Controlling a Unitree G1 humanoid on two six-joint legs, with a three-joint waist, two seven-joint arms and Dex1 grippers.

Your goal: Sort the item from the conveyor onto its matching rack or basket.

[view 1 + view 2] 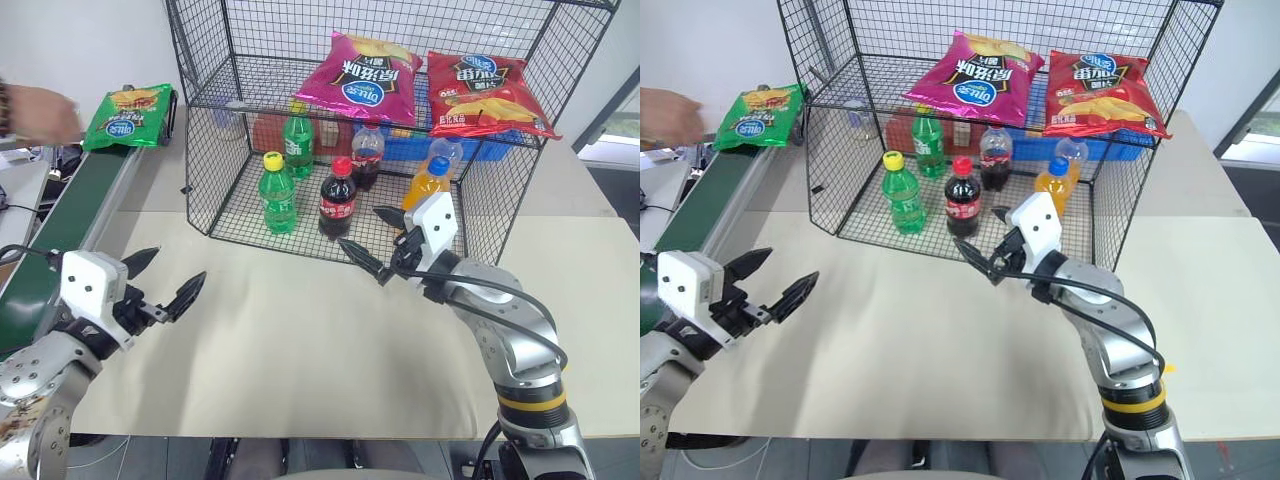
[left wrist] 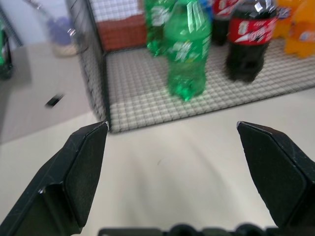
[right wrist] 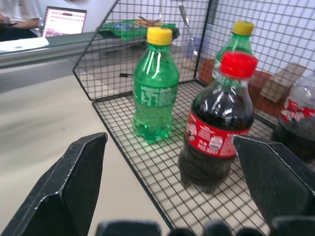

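A: Status? Where's the item?

B: Green chip bag (image 1: 128, 115) sits at the far end of the conveyor (image 1: 60, 240), just beside the rack's (image 1: 205, 150) left wall. Person's hand (image 1: 40, 112) is right next to it, at the bag's left edge. Can't tell if they touch.

A: End effectors?

B: Left end effector (image 1: 165, 280) is wide open, empty, over the desk (image 1: 300, 350) near the belt. Right end effector (image 1: 378, 242) is also open, empty, at the rack front, facing the cola bottle (image 1: 337, 196).

A: So which step?

B: Pre-grasp imo. Nothing picked yet. Magenta bag (image 1: 370, 75) and red bag (image 1: 485, 92) already lie on the upper shelf, so green prob goes beside them.

A: Next?

B: Left arm is closest to the belt. It needs to reach fwd to the bag, pinch an edge, lift over the rack wall. Wait for the hand to clear first.
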